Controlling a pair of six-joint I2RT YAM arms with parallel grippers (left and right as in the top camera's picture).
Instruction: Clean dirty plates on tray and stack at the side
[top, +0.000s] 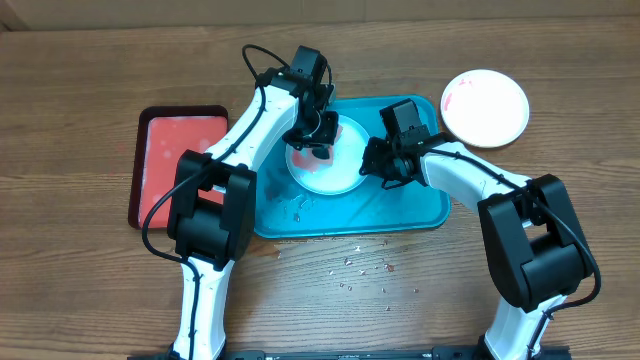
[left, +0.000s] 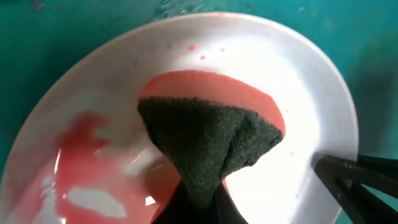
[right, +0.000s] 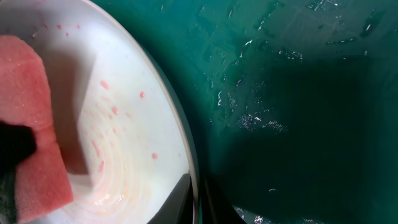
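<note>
As my left gripper, clenched on the sponge, scrubs the red-smeared plate at the middle of the tray, my right gripper pinches its right rim. Another plate lies on the table beyond the tray's far right corner, faintly pink; no stack yet.

plates: 2 | teal tray: 1 | red tray: 1 | sponge: 1 | arms: 2
</note>
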